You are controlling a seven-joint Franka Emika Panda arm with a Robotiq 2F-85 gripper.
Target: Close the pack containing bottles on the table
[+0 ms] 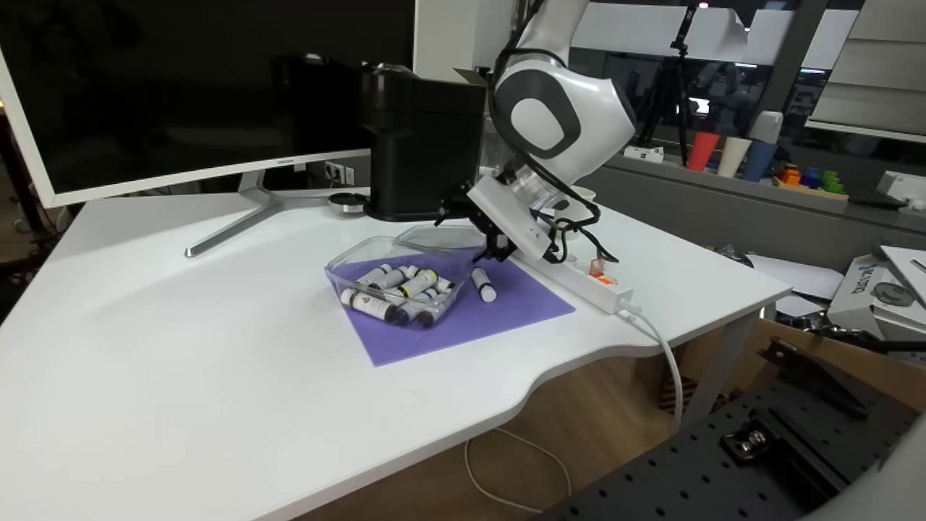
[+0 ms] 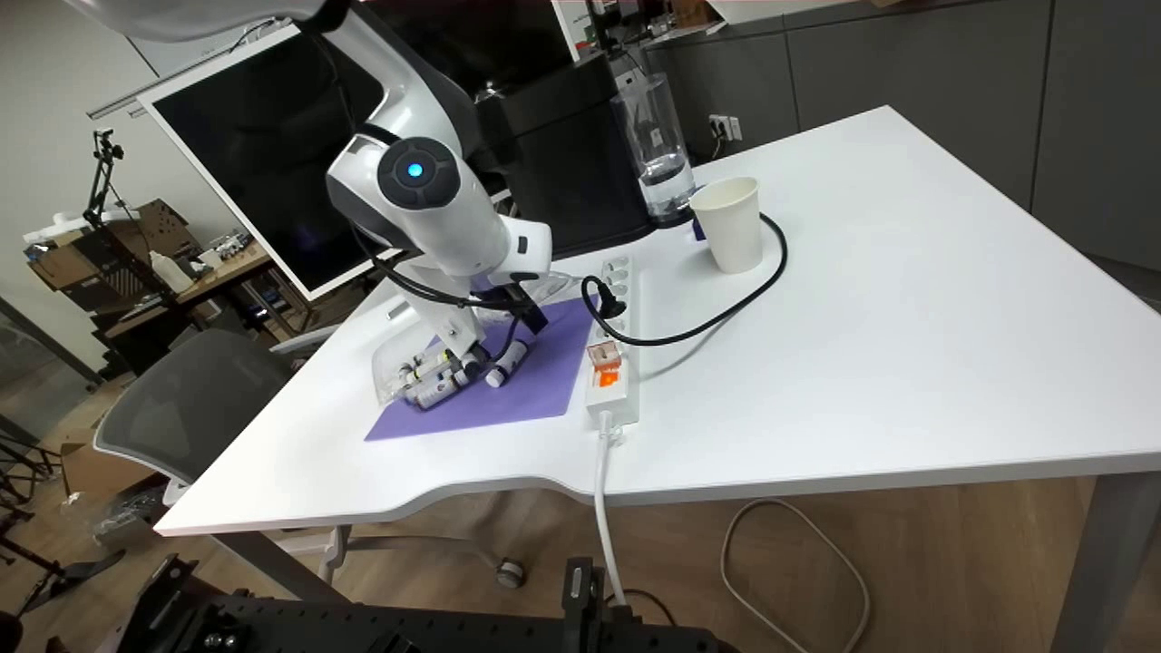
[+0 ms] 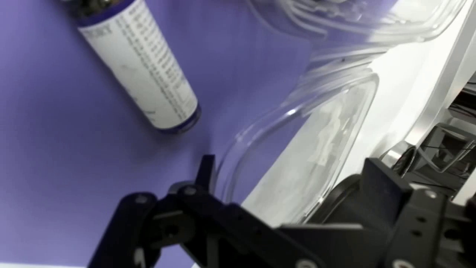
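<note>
The transparent pack [image 1: 346, 265] stands with its lid [image 1: 443, 234] folded open on the table [image 1: 181, 347]; it also shows in an exterior view [image 2: 388, 361]. Several small bottles [image 1: 419, 284] lie in its tray. One loose bottle [image 1: 483, 284] lies on the purple sheet beside the pack; in the wrist view the loose bottle [image 3: 145, 67] is at upper left. My gripper [image 3: 290, 165] is open. In the wrist view the clear lid [image 3: 271, 163] shows between its two fingers; I cannot tell whether they touch it. In an exterior view the gripper [image 1: 463, 237] is low by the lid.
A purple sheet [image 1: 463, 329] lies under the pack. A white power strip [image 1: 589, 284] with a black cable [image 2: 698, 331] lies alongside. A black coffee machine [image 1: 427, 145] and a monitor [image 1: 181, 87] stand behind. A paper cup [image 2: 731, 227] stands beyond the strip.
</note>
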